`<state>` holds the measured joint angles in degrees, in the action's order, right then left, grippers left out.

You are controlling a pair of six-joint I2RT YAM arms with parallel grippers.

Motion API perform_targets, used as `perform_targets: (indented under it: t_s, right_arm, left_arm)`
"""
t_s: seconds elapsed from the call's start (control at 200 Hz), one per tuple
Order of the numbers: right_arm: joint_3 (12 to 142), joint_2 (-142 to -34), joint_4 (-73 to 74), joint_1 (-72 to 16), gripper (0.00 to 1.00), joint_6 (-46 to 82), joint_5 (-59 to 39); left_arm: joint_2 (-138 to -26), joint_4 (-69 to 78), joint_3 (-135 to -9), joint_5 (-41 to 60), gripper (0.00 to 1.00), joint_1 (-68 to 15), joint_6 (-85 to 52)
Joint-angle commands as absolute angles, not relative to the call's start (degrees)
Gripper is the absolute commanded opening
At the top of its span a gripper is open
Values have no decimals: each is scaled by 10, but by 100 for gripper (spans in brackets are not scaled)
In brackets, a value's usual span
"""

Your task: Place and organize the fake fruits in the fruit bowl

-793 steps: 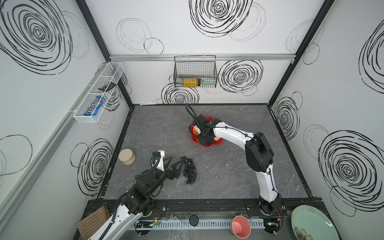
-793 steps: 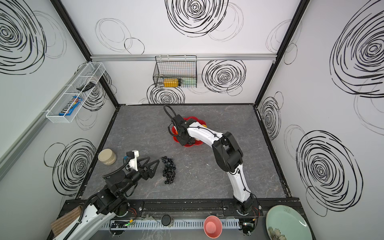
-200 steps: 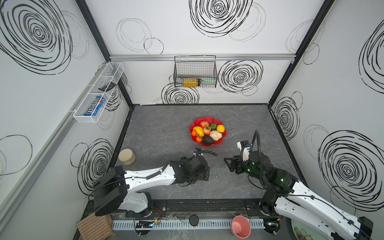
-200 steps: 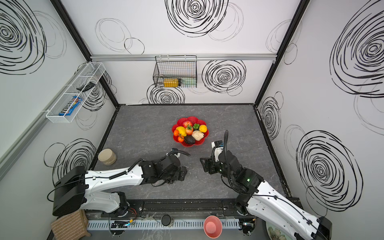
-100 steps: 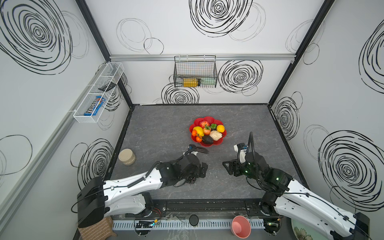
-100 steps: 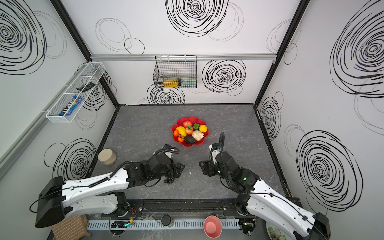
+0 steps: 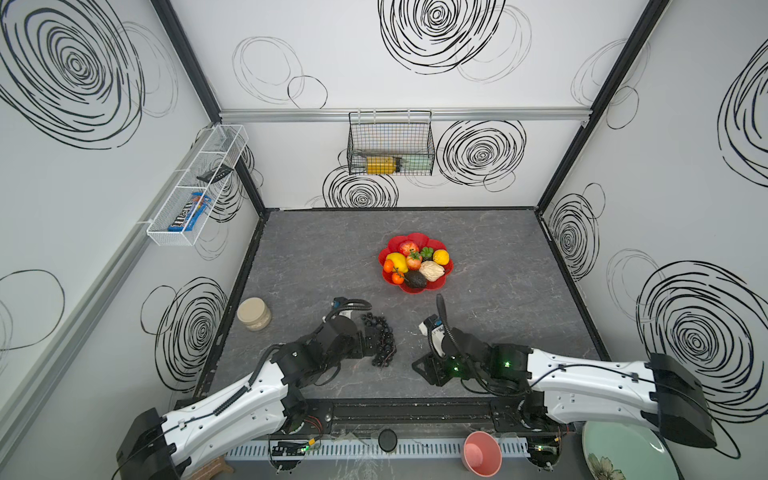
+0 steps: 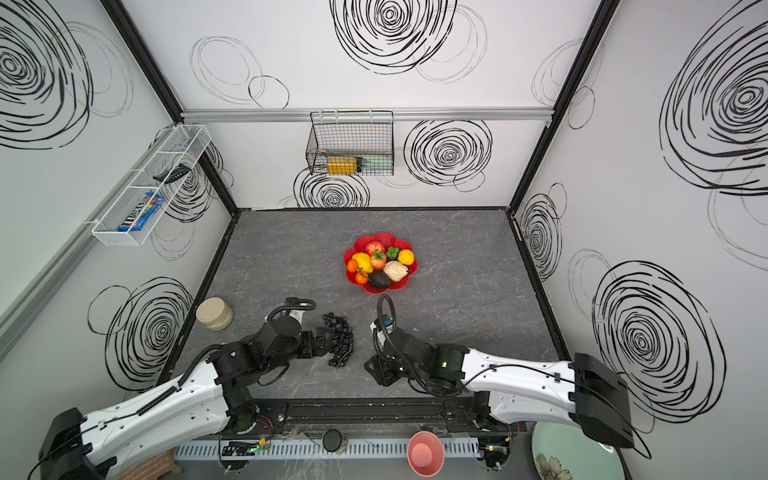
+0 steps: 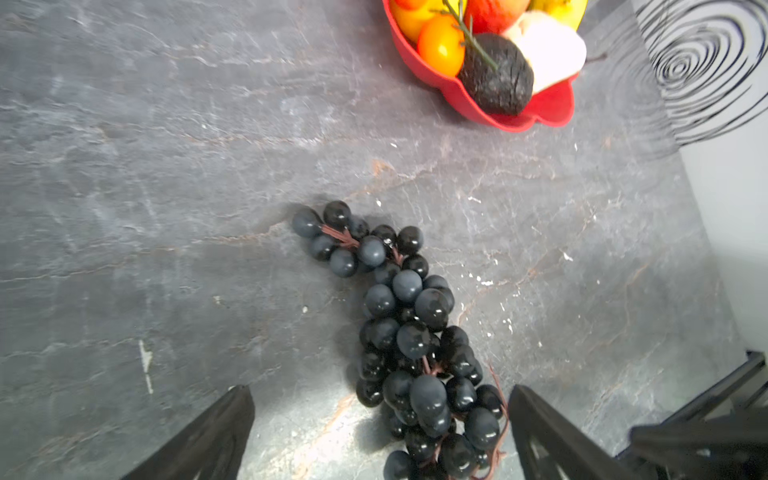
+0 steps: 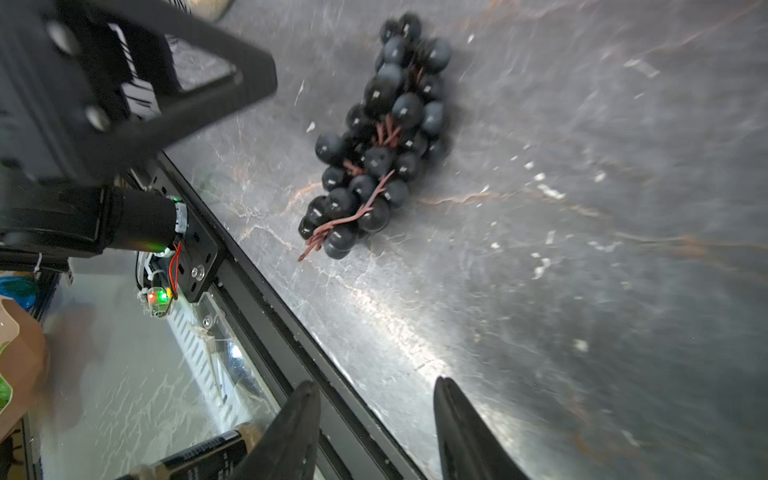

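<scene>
Your left gripper (image 9: 379, 388) hovers, jaws wide, above and just left of the grape bunch (image 9: 411, 332); your right gripper (image 10: 376, 382) hovers nearby, parted and empty.

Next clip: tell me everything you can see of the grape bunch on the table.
The grape bunch is a long cluster of small round blue-black berries, some glossy, some dull, on reddish-brown plastic-looking stems that poke out at one end. It lies flat on the grey table, short of the red bowl and apart from it. The left gripper, fingers open, hovers above and just left of it.
</scene>
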<state>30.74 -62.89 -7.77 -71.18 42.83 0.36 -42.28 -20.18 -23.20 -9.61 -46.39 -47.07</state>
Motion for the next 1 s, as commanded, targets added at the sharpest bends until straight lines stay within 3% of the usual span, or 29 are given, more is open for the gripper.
perform_targets:
  t_s: [0.0,0.18,0.58,0.991]
  right_arm:
    - [363,-689,-42,-731,47,441,3]
    - [400,-763,-29,-731,47,442,-5]
    - [408,-806,2,-653,48,443,-60]
    - [432,-855,15,-630,38,416,-89]
  left_arm:
    - [-396,-192,-211,-84,100,-448,-483]
    - [-387,-184,-190,-70,100,-443,-485]
    - [-385,-159,-160,-55,100,-444,-493]
    - [-396,-148,-149,-48,100,-446,-497]
